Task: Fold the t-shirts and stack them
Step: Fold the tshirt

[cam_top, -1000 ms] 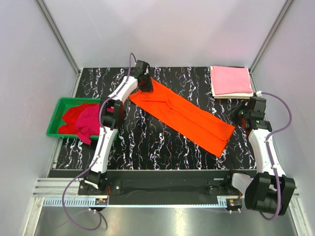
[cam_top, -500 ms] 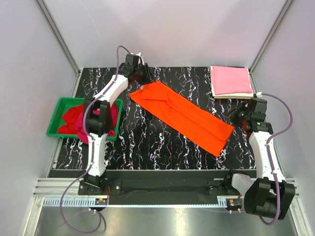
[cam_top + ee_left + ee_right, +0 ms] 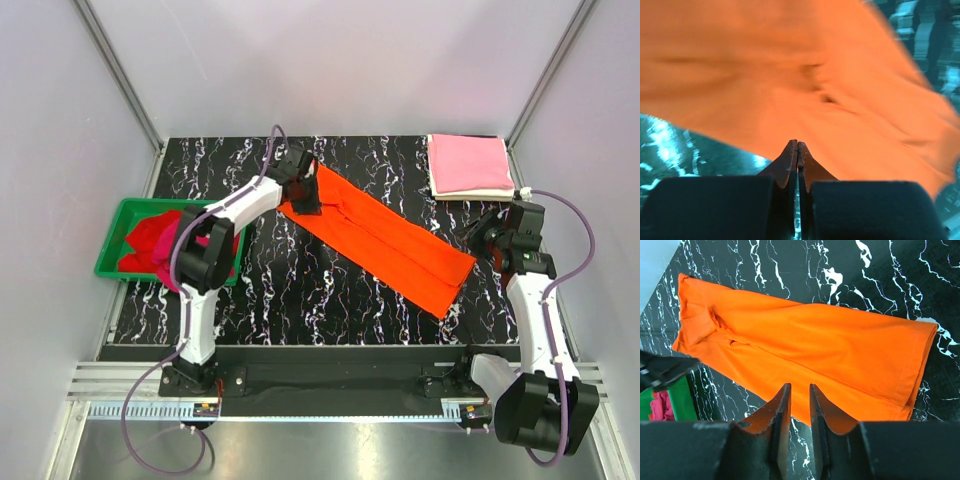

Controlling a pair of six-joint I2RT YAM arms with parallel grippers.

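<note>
1. Left: green bin (image 3: 108, 264) holding a red shirt (image 3: 145, 238) and a magenta shirt (image 3: 172, 262).
2. Left gripper (image 3: 797, 144), fingers pressed together, at the orange shirt's (image 3: 385, 240) far-left end.
3. Right gripper (image 3: 796, 387), slightly spread, empty, beside its near-right end.
4. Far right: folded pink shirt (image 3: 468, 165).

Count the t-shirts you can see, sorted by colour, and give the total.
orange shirt: 1
pink shirt: 1
cream-white shirt: 1
magenta shirt: 1
red shirt: 1
Total: 5
</note>
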